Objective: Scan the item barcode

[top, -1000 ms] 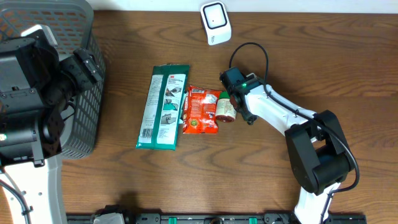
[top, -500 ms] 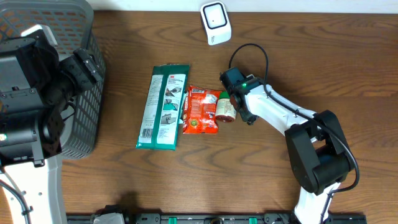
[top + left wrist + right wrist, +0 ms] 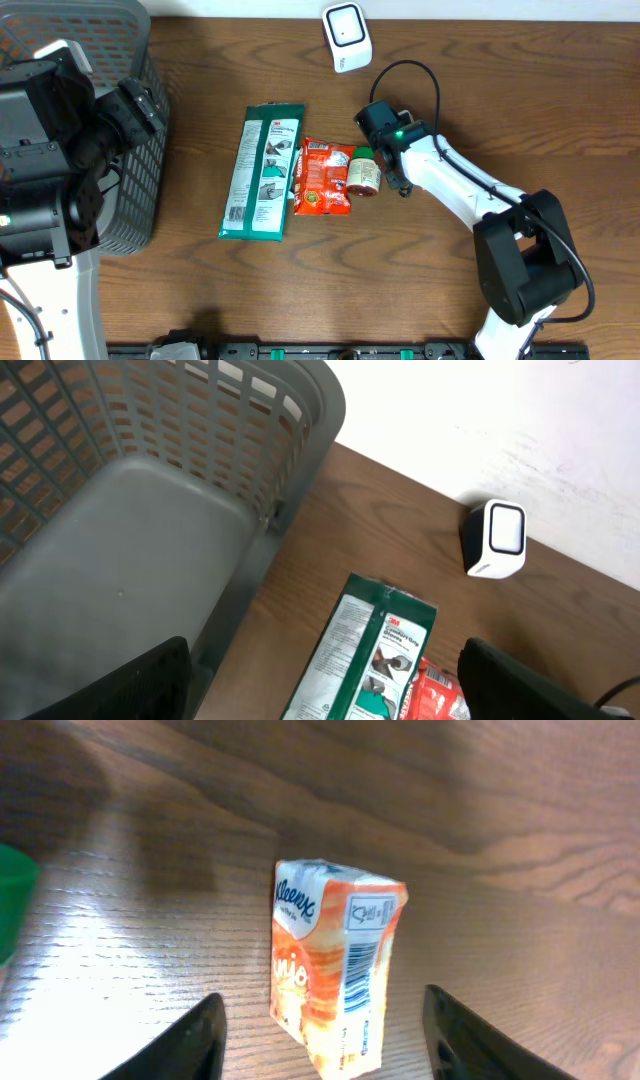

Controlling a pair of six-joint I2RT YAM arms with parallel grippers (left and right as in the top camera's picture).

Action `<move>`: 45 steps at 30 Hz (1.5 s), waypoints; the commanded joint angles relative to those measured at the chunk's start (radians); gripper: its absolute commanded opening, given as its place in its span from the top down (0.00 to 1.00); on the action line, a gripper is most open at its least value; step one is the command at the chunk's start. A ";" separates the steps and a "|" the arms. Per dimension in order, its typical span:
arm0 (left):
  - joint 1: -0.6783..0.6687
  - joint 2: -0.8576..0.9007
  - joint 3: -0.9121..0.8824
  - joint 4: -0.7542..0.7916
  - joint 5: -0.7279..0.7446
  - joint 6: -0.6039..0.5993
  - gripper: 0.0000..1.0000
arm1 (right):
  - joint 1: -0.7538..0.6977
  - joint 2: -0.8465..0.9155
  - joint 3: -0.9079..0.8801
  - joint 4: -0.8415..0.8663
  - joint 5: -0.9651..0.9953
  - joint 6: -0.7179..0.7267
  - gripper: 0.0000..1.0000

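Observation:
An orange Kleenex tissue pack stands on the wooden table with its barcode on the side that faces right. My right gripper is open, with one finger on each side of the pack and neither touching it. In the overhead view the right gripper hides the pack. The white scanner stands at the table's far edge, also in the left wrist view as the scanner. My left gripper hangs open and empty by the basket.
A grey plastic basket fills the left side. A green 3M package, a red packet and a small green-capped bottle lie in a row just left of my right gripper. Its cable loops towards the scanner.
My right gripper's jaws have spread apart and let go of the tissue pack. The right arm's elbow has shifted slightly right. The left arm has not moved.

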 commanded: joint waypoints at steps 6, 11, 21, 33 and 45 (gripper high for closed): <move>0.004 0.002 0.000 -0.002 0.006 0.009 0.15 | -0.071 -0.128 0.114 -0.085 -0.232 0.002 0.21; 0.004 0.002 0.000 -0.002 0.006 0.009 0.15 | -0.201 -0.136 0.122 -0.132 -0.483 -0.013 0.18; 0.004 0.002 0.000 -0.002 0.006 0.009 0.15 | -0.275 -0.101 0.024 -0.074 -0.593 -0.035 0.18; 0.004 0.002 0.000 -0.002 0.006 0.009 0.14 | -0.266 -0.097 -0.138 0.175 -0.547 -0.035 0.30; 0.004 0.002 0.000 -0.002 0.006 0.009 0.15 | -0.266 -0.096 -0.198 0.271 -0.513 -0.036 0.74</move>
